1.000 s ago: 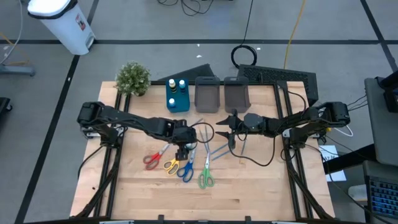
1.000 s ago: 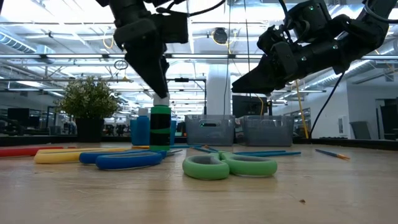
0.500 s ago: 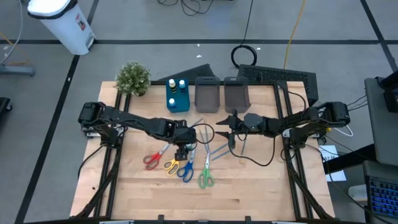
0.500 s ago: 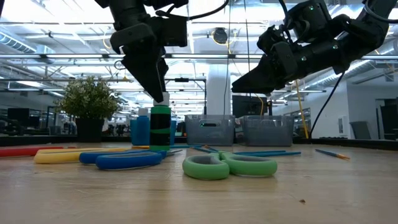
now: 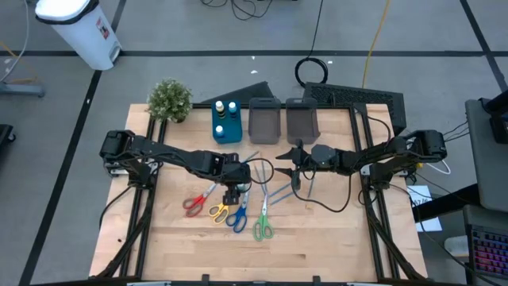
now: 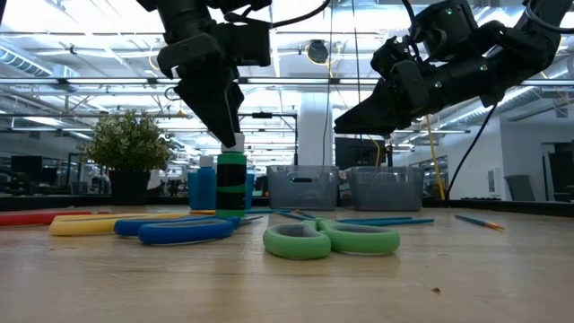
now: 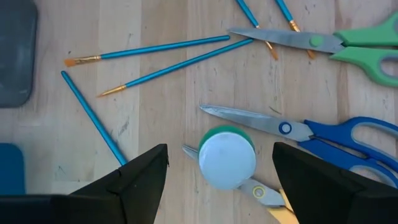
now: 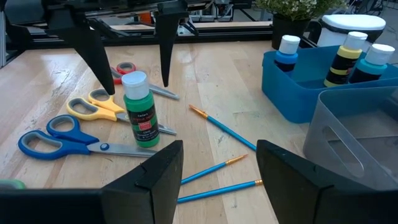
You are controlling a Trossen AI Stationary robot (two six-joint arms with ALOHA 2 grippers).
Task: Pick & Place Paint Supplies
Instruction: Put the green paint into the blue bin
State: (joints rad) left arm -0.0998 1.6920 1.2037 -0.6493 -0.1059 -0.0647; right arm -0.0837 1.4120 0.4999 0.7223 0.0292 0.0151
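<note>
A green paint bottle with a white cap (image 7: 227,157) stands upright on its base among the scissors, seen too in the right wrist view (image 8: 140,111) and the low view (image 6: 230,182). My left gripper (image 7: 221,149) hovers open right over it, one finger on either side of the cap, apart from it. Red (image 5: 193,204), yellow (image 5: 218,210), blue (image 5: 236,217) and green scissors (image 5: 263,226) lie flat on the table. Thin blue brushes (image 8: 221,130) lie near them. My right gripper (image 8: 217,163) is open, raised above the brushes right of the middle (image 5: 295,171).
A blue bin (image 5: 226,124) at the far edge holds bottles with white caps (image 8: 348,56). Two grey bins (image 5: 264,121) (image 5: 302,119) stand to its right and a potted plant (image 5: 170,99) to its left. Bare wood stretches along the near edge.
My left gripper has kept still above the green bottle, and its opening is unchanged. The bottle has stayed upright in place. The right arm has kept still.
</note>
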